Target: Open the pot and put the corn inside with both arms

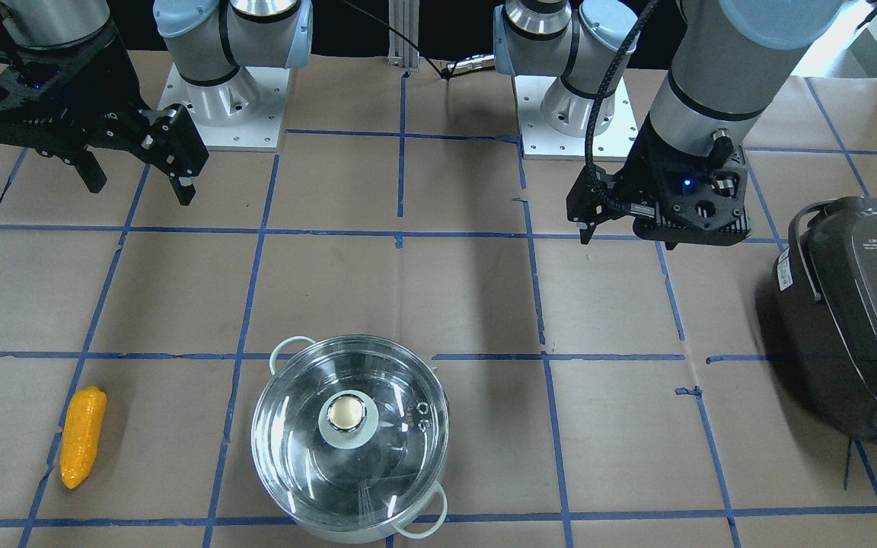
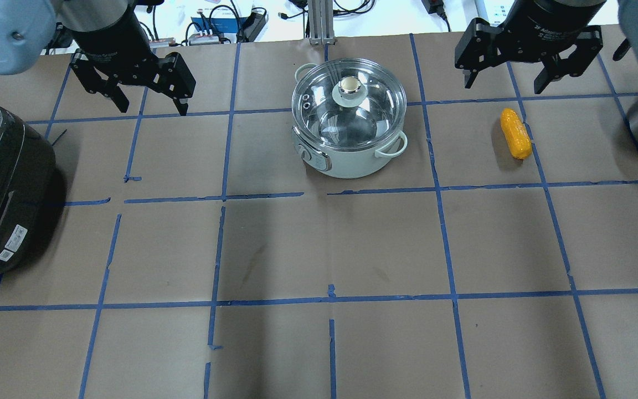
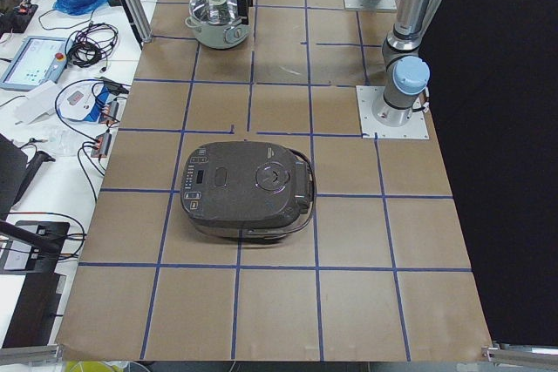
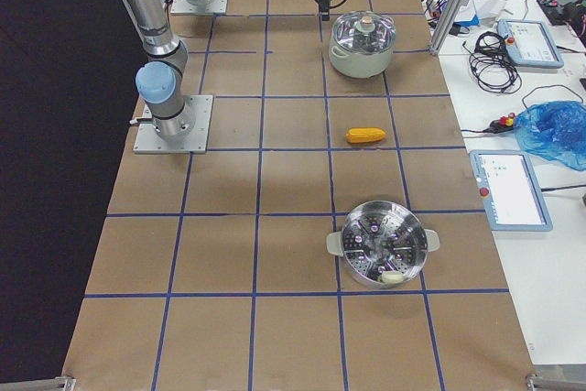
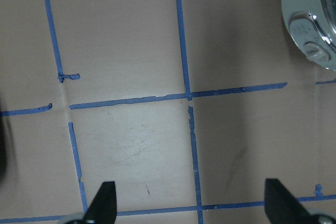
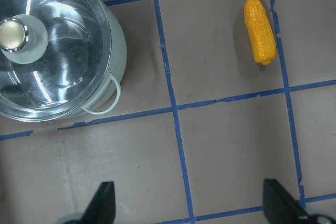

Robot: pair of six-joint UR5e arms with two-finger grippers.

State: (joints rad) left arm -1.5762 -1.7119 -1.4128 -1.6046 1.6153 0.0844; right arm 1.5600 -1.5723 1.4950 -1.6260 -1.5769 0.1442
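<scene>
Overhead exterior is showing both my grippers hanging above the bench w/ nothing in them: L gripper (image 2: 153,105) and R gripper (image 2: 504,83) are each standing wide open, jaws well apart. The pot (image 2: 349,149) is sitting mid-bench near the far edge, glass lid (image 2: 352,116) still on, steel knob (image 2: 349,86) on top. The corn (image 2: 515,133) is lying flat btwn the pot and the right end of the bench, near the far edge, well apart from the pot.

Risks I'm weighing:
- The knob is looking small and smooth, so an off-centre pinch is prob. going to slip or tip the lid, and the glass could be dropping back on the rim.
- The corn is round, so a skewed pinch could be sending it rolling.
- Both arms crowding over the pot at once are risking a clash.

Rice cooker (image 2: 3,183) is sitting at the left end, well apart.
</scene>
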